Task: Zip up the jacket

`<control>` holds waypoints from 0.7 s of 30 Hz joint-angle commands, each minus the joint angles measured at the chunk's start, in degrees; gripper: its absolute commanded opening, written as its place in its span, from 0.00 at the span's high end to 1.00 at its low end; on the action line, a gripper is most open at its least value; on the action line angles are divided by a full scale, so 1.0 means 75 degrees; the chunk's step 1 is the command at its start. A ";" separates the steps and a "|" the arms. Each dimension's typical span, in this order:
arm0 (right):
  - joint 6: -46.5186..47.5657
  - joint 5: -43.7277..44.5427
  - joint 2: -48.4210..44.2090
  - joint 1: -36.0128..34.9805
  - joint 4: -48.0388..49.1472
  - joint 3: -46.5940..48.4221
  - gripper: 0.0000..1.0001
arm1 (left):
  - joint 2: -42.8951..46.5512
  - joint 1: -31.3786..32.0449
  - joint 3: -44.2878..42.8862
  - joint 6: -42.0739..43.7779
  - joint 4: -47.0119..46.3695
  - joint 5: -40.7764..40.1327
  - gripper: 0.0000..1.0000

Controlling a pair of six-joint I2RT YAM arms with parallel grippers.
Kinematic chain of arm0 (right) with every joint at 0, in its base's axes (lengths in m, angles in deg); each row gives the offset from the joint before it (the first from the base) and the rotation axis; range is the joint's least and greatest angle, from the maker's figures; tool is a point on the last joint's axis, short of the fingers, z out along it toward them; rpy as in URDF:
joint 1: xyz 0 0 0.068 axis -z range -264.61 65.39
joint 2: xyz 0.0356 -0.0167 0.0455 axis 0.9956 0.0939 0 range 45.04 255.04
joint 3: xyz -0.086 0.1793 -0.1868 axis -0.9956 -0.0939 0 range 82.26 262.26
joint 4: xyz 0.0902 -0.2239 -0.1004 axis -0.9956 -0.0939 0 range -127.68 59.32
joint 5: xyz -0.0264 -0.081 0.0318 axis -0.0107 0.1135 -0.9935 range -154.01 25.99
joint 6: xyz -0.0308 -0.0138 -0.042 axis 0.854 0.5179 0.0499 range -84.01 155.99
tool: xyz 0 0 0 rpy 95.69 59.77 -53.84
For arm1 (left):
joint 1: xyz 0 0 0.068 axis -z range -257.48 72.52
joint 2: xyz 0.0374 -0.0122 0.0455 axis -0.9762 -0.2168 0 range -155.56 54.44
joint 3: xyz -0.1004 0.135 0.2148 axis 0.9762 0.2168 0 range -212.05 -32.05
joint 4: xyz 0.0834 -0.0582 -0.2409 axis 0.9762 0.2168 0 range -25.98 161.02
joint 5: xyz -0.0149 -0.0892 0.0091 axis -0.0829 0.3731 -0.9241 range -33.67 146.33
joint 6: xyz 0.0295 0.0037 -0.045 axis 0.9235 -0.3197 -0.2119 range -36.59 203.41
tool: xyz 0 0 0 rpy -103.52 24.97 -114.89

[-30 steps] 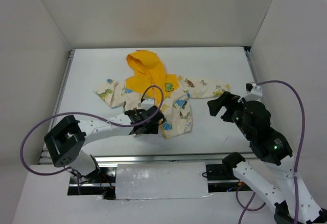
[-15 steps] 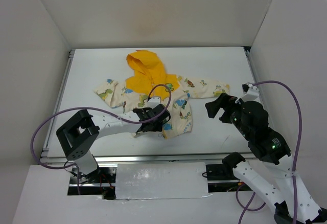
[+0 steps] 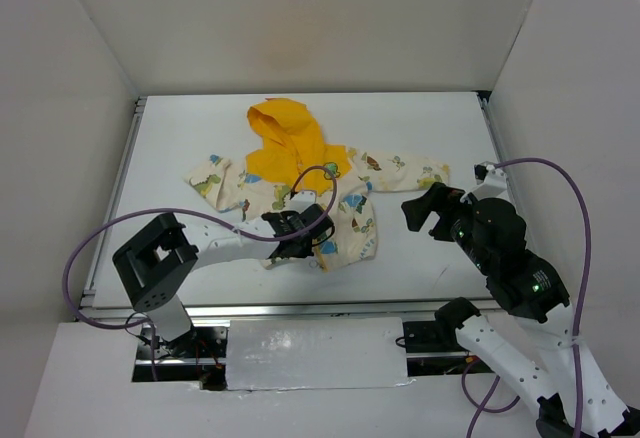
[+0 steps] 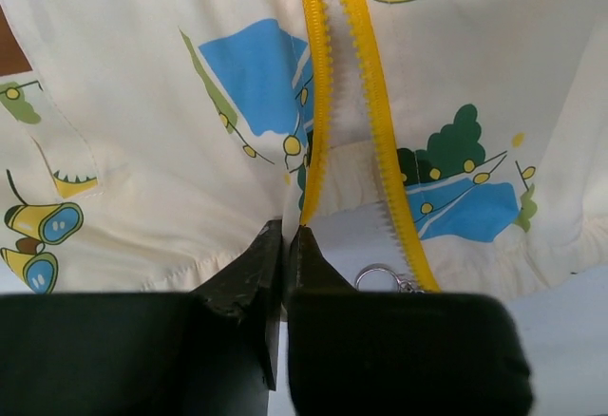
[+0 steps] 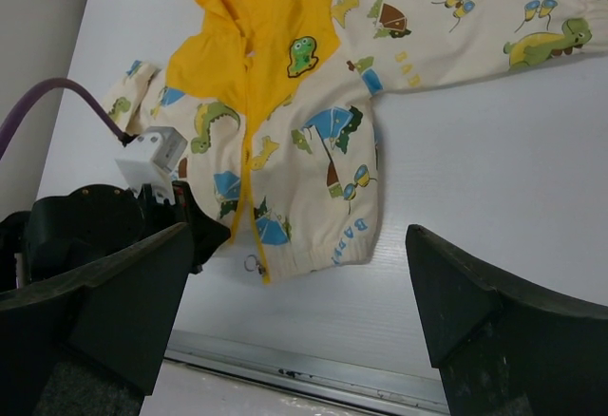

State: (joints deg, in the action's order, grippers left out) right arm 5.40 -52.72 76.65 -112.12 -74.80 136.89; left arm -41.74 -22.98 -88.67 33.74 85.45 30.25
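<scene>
The jacket (image 3: 345,193) lies flat on the white table, yellow hood (image 3: 282,123) pointing away and sleeves spread. Its yellow zip (image 4: 318,103) is open at the bottom, the two tapes apart, with a metal ring pull (image 4: 378,276) at the foot of the right tape. My left gripper (image 4: 285,233) sits at the hem (image 3: 318,243), shut on the lower end of the left tape and its cream edge. My right gripper (image 3: 425,208) hangs open above the table to the right of the jacket; in its own view it (image 5: 296,236) has nothing between its fingers.
A metal rail (image 5: 313,373) runs along the table's near edge just below the hem. White walls close the left, back and right sides. A purple cable (image 3: 300,183) loops over the jacket's front above the left arm.
My left gripper has slid right along the hem to the zip's lower end and its jaws have closed on the left tape. The right arm has shifted slightly left.
</scene>
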 commanded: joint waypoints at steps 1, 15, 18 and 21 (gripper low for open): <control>0.0082 -0.0052 0.0073 -0.0059 0.0292 0.0005 0.00 | 0.0355 -0.0001 0.0049 0.0001 -0.0267 0.0114 1.00; -0.0910 -0.4127 0.2251 -0.0071 0.4542 -0.1891 0.03 | 0.3401 -0.1136 0.2004 0.0107 -0.3252 0.3262 1.00; -0.1520 -0.4609 0.3282 -0.0106 0.5891 -0.2185 0.07 | 0.3893 -0.1547 0.2650 0.0002 -0.4156 0.3805 1.00; -0.2083 -0.5031 0.4302 -0.0269 0.7016 -0.2187 0.14 | 0.4199 -0.1770 0.3084 -0.0057 -0.4766 0.4298 1.00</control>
State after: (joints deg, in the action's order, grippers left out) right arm -4.00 -83.54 105.22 -112.84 -38.16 120.37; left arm -12.14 -35.35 -67.29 34.55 60.05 54.77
